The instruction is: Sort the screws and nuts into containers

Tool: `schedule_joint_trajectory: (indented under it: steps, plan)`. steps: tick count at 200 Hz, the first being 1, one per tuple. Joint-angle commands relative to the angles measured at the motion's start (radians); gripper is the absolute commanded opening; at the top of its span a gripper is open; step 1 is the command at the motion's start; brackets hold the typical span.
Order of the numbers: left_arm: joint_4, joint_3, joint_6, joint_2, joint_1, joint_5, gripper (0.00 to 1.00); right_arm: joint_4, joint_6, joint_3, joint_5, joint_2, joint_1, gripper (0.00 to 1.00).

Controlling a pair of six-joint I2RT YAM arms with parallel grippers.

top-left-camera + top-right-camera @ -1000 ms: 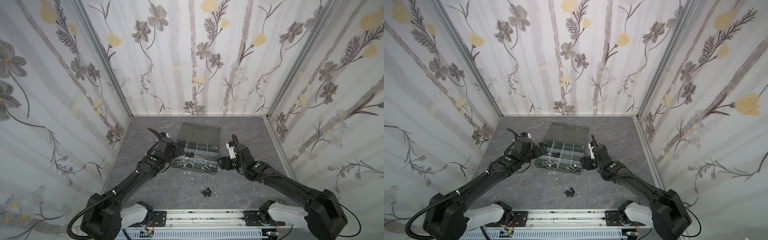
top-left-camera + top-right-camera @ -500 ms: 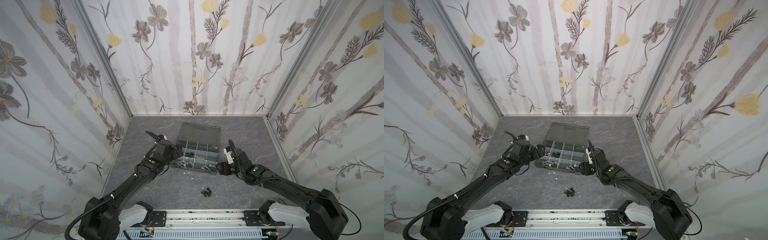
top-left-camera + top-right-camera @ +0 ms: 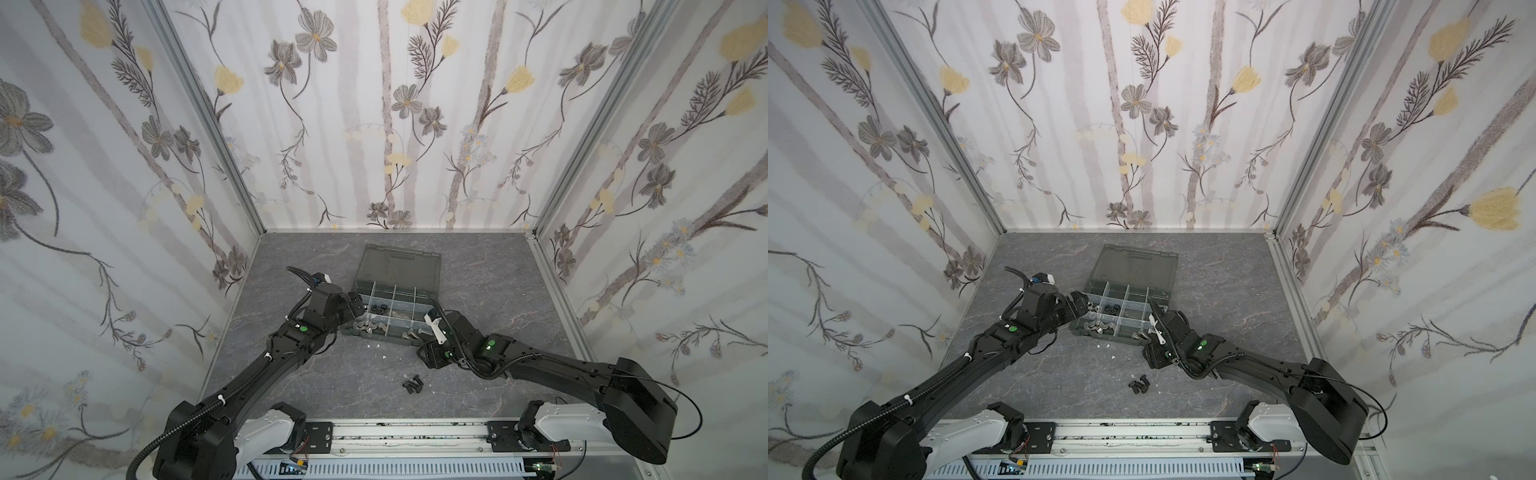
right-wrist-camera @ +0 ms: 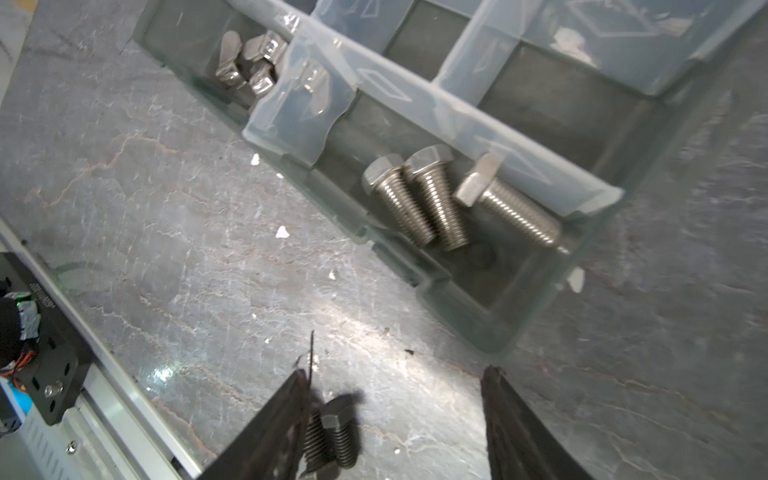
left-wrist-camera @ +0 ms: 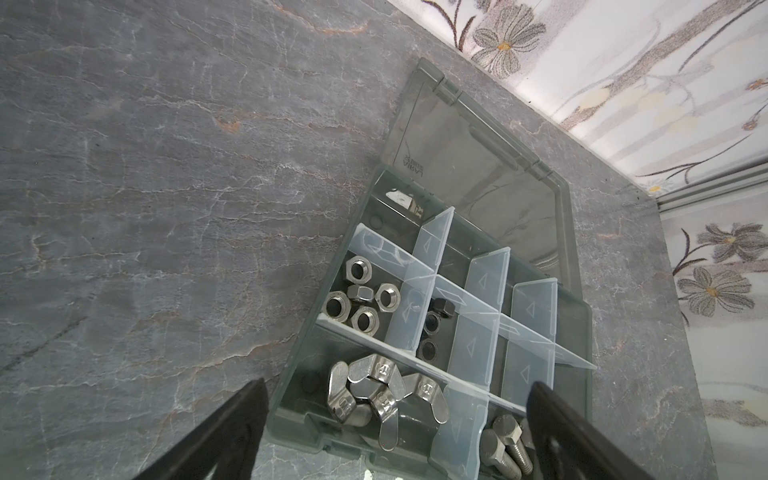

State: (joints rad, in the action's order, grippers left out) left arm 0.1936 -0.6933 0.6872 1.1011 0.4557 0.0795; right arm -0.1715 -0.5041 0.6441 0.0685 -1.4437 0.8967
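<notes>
My right gripper point(image 4: 397, 372) hangs low over the grey stone-patterned table point(image 4: 199, 257), jaws partly spread and gripping nothing. A small cluster of black screws point(image 4: 332, 432) lies on the table right beside one fingertip, part-hidden behind it in the right wrist view, and well short of the box in both top views.

Just past the fingers runs the front wall of the open organiser box point(image 4: 457, 299). Three silver screws point(image 4: 419, 199) lie side by side in its front corner cell. Beyond a clear divider, silver wing nuts point(image 4: 249, 62) are piled in the neighbouring front cell.

My left gripper point(image 5: 397, 384) hovers at the box's other end, jaws at full spread and empty, framing the wing-nut pile in the left wrist view. Among the cells point(image 5: 525, 376) behind that pile, silver hex nuts point(image 5: 361, 299) fill the end one and black nuts point(image 5: 432, 328) the one next to it. A small silver piece point(image 5: 405, 199) I cannot identify lies in the back corner cell.

The smoky lid point(image 3: 399, 266) lies folded back toward the rear wall. White flecks point(image 3: 376, 345) dot the table before the box.
</notes>
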Motion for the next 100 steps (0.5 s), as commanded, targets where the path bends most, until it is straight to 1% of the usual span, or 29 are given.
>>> schedule_joint_trajectory:
  steps: [1,48,82,86,100]
  plan:
    - [-0.019,0.003,0.011,-0.009,-0.002,0.019,1.0,0.011,-0.016,0.021,-0.028,-0.017,0.033,0.65]
    - [-0.02,0.01,0.013,-0.01,-0.005,0.016,1.0,-0.02,-0.013,0.066,-0.036,-0.087,0.12,0.6]
    - [-0.02,0.018,0.018,-0.019,-0.007,0.017,1.0,-0.065,0.02,0.101,-0.036,-0.145,0.195,0.57]
    - [-0.02,0.019,0.017,-0.02,-0.005,0.017,1.0,-0.072,0.023,0.136,-0.038,-0.169,0.203,0.57]
    - [-0.02,0.022,0.017,-0.023,-0.007,0.018,1.0,-0.093,0.039,0.155,-0.041,-0.198,0.223,0.56]
